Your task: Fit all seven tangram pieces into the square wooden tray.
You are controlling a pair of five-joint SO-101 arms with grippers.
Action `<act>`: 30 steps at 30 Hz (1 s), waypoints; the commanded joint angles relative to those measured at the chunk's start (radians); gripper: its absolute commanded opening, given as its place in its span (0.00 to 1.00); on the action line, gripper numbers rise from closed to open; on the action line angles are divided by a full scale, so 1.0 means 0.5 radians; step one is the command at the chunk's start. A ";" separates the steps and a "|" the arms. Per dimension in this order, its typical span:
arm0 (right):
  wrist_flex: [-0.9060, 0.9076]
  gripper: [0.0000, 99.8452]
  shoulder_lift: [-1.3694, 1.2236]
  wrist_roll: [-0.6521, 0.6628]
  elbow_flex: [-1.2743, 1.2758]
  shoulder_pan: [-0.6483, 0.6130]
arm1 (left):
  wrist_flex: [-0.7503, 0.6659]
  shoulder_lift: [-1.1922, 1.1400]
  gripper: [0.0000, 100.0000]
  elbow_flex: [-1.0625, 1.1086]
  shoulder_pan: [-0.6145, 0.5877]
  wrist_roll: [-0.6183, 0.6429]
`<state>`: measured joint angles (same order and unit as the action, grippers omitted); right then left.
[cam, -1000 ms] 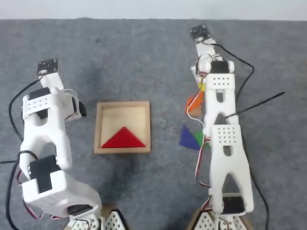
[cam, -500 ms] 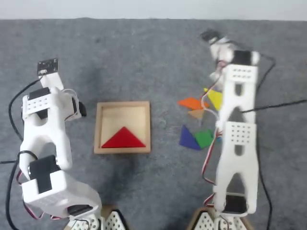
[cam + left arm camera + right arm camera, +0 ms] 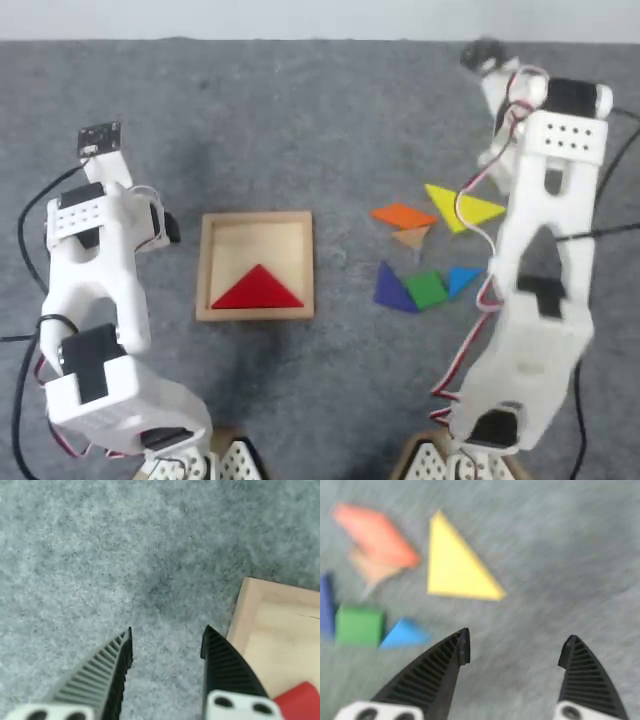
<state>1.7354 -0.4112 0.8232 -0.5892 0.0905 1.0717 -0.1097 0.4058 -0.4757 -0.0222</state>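
Observation:
The square wooden tray [image 3: 205,262] lies mid-table with a red triangle [image 3: 257,289] in its near half. To its right lie loose pieces: a yellow triangle [image 3: 462,208], an orange parallelogram [image 3: 404,215], a tan triangle [image 3: 411,238], a dark blue triangle [image 3: 392,287], a green square [image 3: 427,289] and a light blue triangle [image 3: 462,279]. My right gripper [image 3: 516,647] is open over bare carpet beside the yellow triangle [image 3: 454,572]. My left gripper [image 3: 167,640] is open over carpet, next to the tray's corner [image 3: 248,605].
Grey carpet covers the table. The right arm [image 3: 540,240] stretches along the right side of the loose pieces. The left arm [image 3: 95,250] stands left of the tray. Open carpet lies beyond the tray and between it and the pieces.
The right arm has swung to the right and away from over the loose pieces, uncovering the yellow, green and light blue ones. The left arm has kept still.

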 commanded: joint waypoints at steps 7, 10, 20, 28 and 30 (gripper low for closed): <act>-0.582 0.44 0.296 1.194 1.145 -0.069 | -0.055 0.092 0.22 -0.008 0.003 0.012; -0.738 0.52 0.296 1.332 1.227 -0.094 | -0.055 0.092 0.22 -0.008 0.000 0.012; -1.330 0.54 0.176 1.341 1.359 -0.253 | -0.052 0.107 0.22 -0.008 -0.003 0.009; -1.435 0.54 -0.106 1.344 1.197 -0.207 | -0.049 0.107 0.22 -0.008 -0.003 0.009; -1.432 0.54 -0.170 1.344 1.126 -0.167 | -0.049 0.107 0.22 -0.008 -0.003 0.009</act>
<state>1.0357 -0.4757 1.4830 0.0537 -0.0261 1.0595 -0.1097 0.4058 -0.4757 -0.0222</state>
